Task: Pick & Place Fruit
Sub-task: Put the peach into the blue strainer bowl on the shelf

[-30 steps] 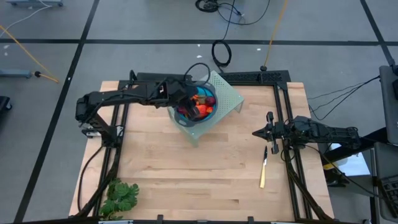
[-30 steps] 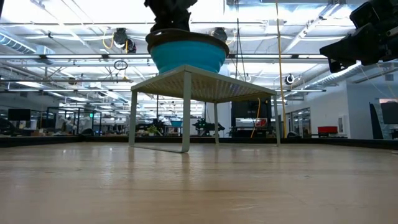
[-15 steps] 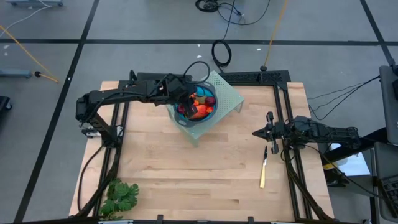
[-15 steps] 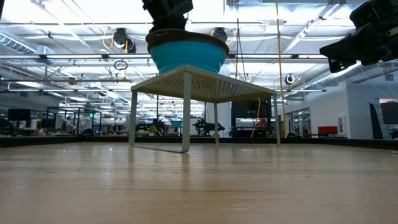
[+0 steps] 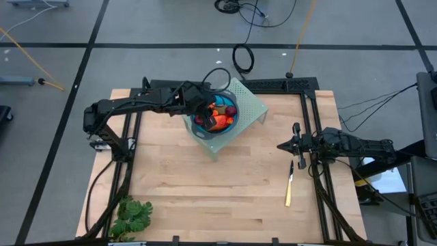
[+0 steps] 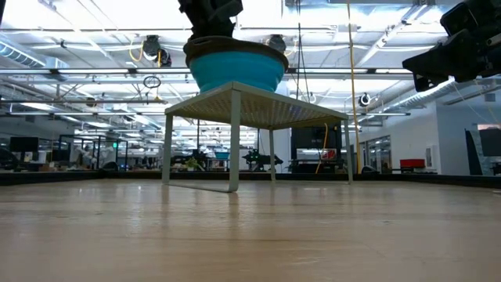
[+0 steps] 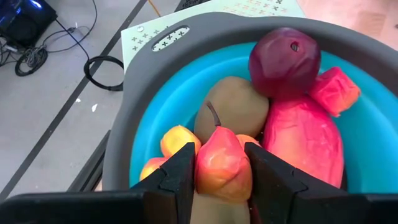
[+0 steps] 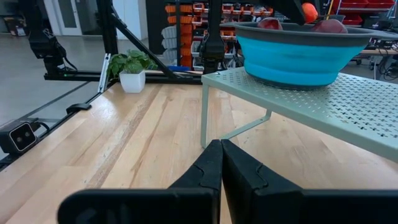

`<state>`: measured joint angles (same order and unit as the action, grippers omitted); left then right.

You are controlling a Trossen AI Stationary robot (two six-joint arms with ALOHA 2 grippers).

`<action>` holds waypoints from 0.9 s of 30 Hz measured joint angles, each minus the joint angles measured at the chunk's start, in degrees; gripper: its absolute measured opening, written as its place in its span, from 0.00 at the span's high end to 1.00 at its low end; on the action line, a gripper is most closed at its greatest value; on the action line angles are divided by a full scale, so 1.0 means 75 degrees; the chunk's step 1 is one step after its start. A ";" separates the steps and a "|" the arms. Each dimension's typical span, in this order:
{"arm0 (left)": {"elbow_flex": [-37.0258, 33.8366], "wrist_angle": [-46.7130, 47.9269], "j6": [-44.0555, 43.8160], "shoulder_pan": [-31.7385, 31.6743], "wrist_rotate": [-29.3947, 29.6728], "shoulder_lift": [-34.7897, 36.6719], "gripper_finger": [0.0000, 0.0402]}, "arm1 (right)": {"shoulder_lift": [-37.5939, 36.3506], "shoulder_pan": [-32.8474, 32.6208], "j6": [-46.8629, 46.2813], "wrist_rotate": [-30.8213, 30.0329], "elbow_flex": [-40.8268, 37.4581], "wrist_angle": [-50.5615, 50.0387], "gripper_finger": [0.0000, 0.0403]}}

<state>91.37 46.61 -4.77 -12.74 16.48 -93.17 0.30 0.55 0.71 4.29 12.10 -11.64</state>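
Observation:
A blue bowl with a grey rim point(image 5: 217, 130) stands on a pale green perforated stand point(image 5: 249, 102) at the table's far middle. In the bowl lie a dark red ball point(image 7: 285, 62), a brown oval fruit point(image 7: 231, 112), a pink-red piece point(image 7: 301, 146) and small orange ones point(image 7: 179, 140). My left gripper point(image 5: 207, 116) is over the bowl's left part, shut on a small orange-red pear-shaped fruit point(image 7: 222, 165). My right gripper point(image 5: 283, 145) waits shut at the table's right side, holding nothing. My left gripper pinches the pear-shaped fruit's two bulging sides point(image 7: 202, 171) between its two fingers point(image 7: 177, 180). It comes slanting down from the table's left. The fruit's stem point(image 7: 214, 115) points ahead past the fingertips, over the brown oval fruit. Whether it rests on the fruit below, I cannot tell.
A slim knife with a yellow handle point(image 5: 289, 186) lies on the wood near my right gripper. A green leafy plant in a white pot stands at the near left corner. Black frame rails point(image 5: 130, 147) run along both table sides. Bare wood spreads in front of the stand.

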 joint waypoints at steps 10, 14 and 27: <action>0.0000 -0.0005 -0.0127 -0.0225 -0.0414 -0.0003 0.67 | 0.0000 -0.0002 0.0000 0.0000 0.0000 0.0000 1.00; 0.0000 -0.0006 -0.0182 -0.0250 -0.0418 -0.0003 0.67 | 0.0000 -0.0002 0.0000 0.0000 0.0000 0.0000 1.00; -0.0009 -0.0029 -0.0050 -0.0235 -0.0425 -0.0198 0.67 | -0.0003 0.0001 0.0000 0.0000 0.0000 0.0003 1.00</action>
<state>91.31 46.39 -5.14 -14.50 13.29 -94.65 0.27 0.56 0.71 4.29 12.10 -11.62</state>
